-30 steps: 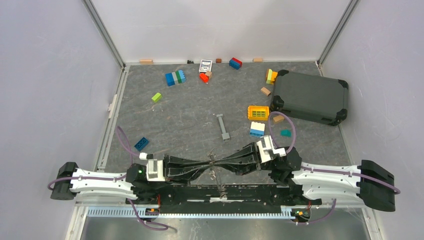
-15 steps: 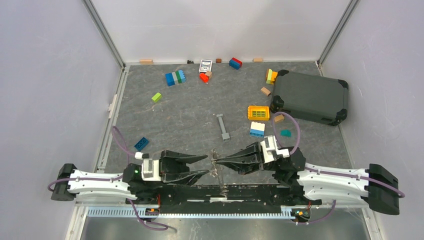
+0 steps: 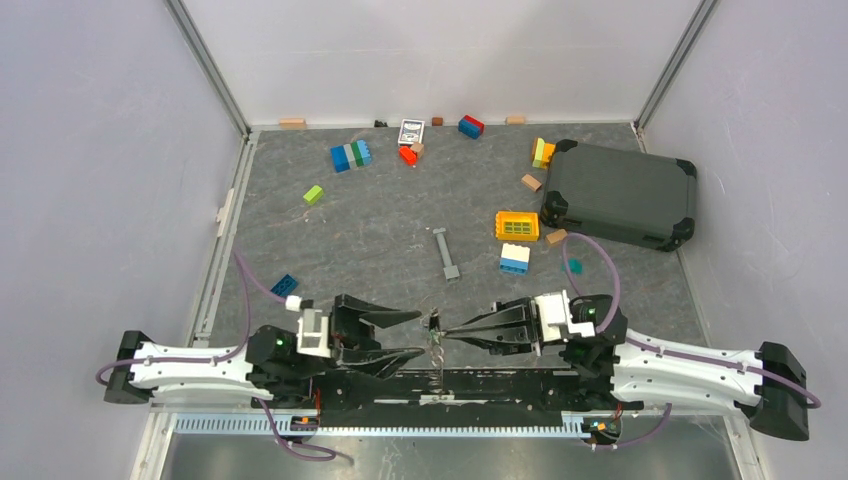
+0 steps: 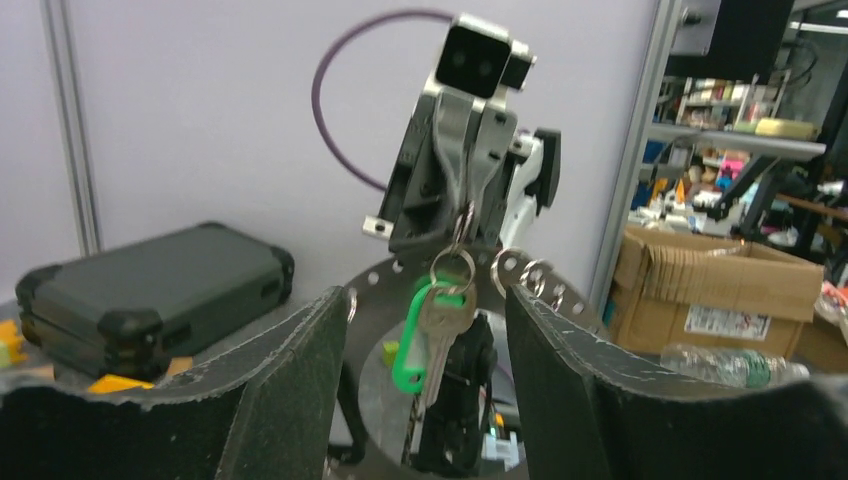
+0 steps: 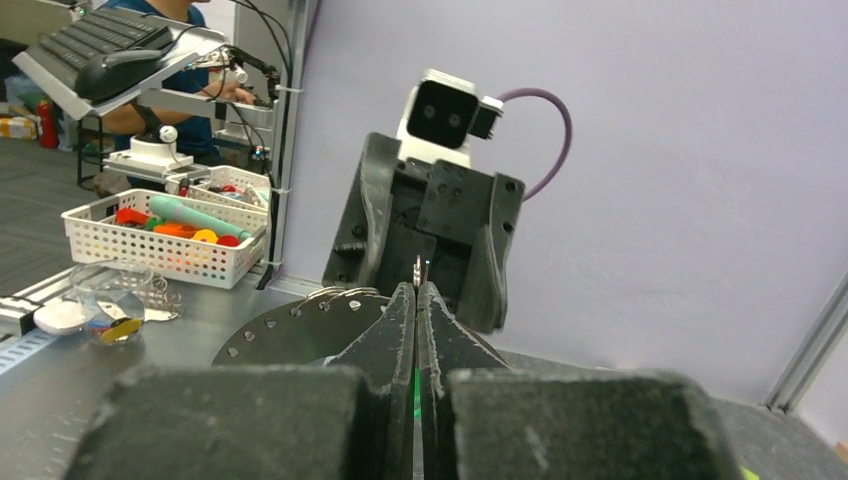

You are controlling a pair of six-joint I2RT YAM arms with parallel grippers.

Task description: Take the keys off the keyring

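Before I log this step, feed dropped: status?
Left claw open, empty. Right claw shut on flat dark metal keyring; silver keys, one green-headed, hang below. Nothing else between claws.

**Right wrist view.** Right gripper [image 5: 416, 292], jaws pressed together, with a thin sliver of keyring [image 5: 417, 268] standing up from the tips. Facing it is the left gripper [image 5: 428, 250], jaws spread wide, its camera [image 5: 443, 111] on top and a purple cable [image 5: 556, 130] looping behind. Below hangs the keyring's perforated metal disc [image 5: 280, 335]. At left is a white basket [image 5: 150, 255] of coloured items; above it, a keyboard [image 5: 105, 38].
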